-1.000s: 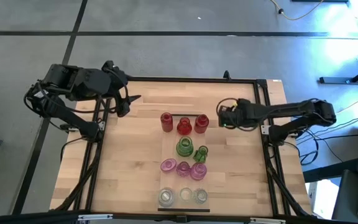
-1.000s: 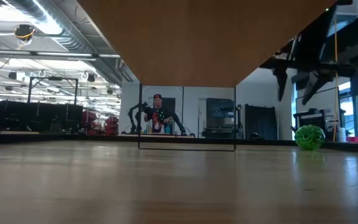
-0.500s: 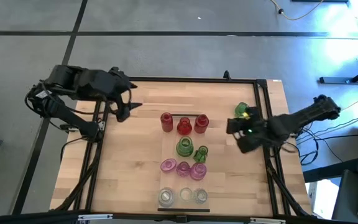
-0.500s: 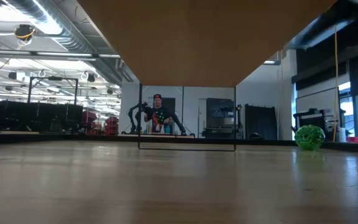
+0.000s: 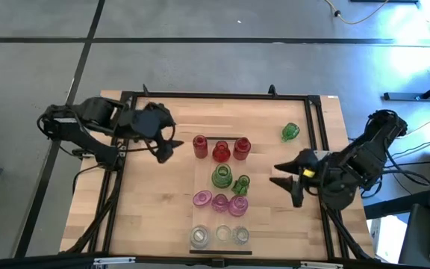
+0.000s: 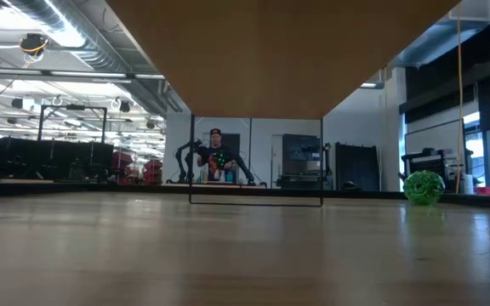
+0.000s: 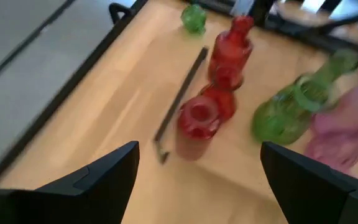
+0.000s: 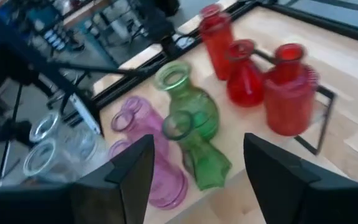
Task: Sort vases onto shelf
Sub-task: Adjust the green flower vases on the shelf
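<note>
Both open grippers, left and right, have swung toward the shelf, leaving one green vase outside.

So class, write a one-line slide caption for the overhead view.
Eleven vases stand in colour rows on the shelf; one green vase waits apart, beyond the empty, open-jawed right arm.

Eleven vases on shelf; green vase apart.

Robotics lab, exposed ceiling ducts, grey concrete floor, another robot rig across the room
</note>
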